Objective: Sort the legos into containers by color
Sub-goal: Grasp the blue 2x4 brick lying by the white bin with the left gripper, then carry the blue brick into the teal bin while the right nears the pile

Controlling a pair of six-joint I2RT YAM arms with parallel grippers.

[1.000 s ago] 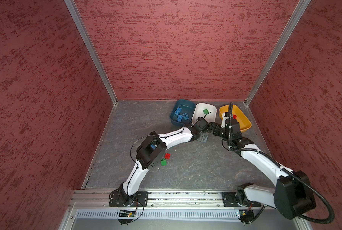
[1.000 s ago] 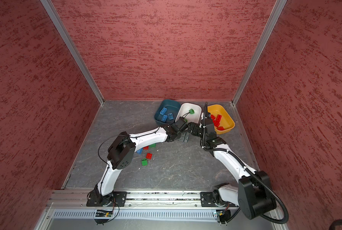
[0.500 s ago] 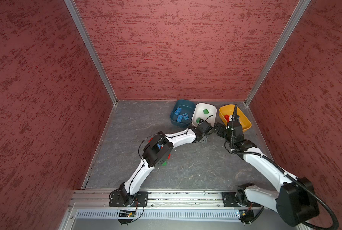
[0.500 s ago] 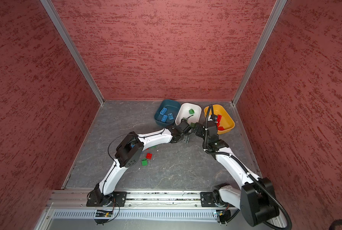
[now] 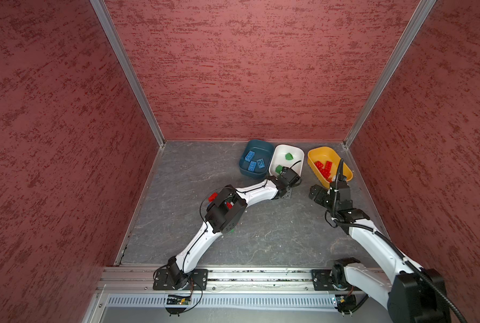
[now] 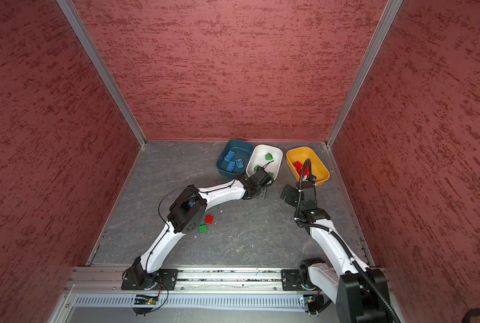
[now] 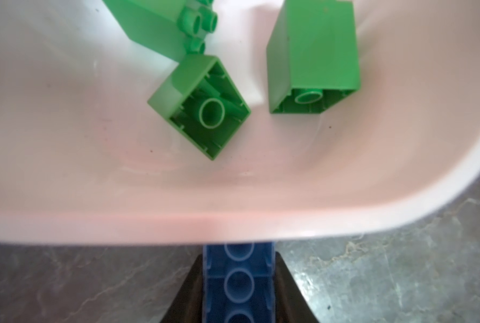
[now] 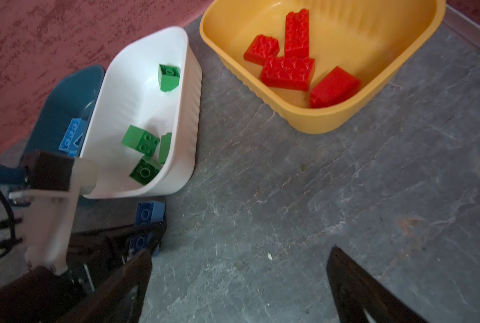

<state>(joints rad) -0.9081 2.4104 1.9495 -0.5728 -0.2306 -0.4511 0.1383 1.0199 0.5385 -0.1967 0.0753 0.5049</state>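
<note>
Pinching blue lego (image 7: 239,282) beside white tub (image 7: 149,223)

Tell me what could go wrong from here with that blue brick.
1. The blue brick in the left gripper sits right beside the white tub; lifting may catch its rim or drop it among the green bricks.
2. The teal tub stands beside the white one, so a low carry could clip a wall.
3. The open right gripper hovers close by.

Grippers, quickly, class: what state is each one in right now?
Left gripper: closed on a blue lego.
Right gripper: open, holding nothing.
</note>
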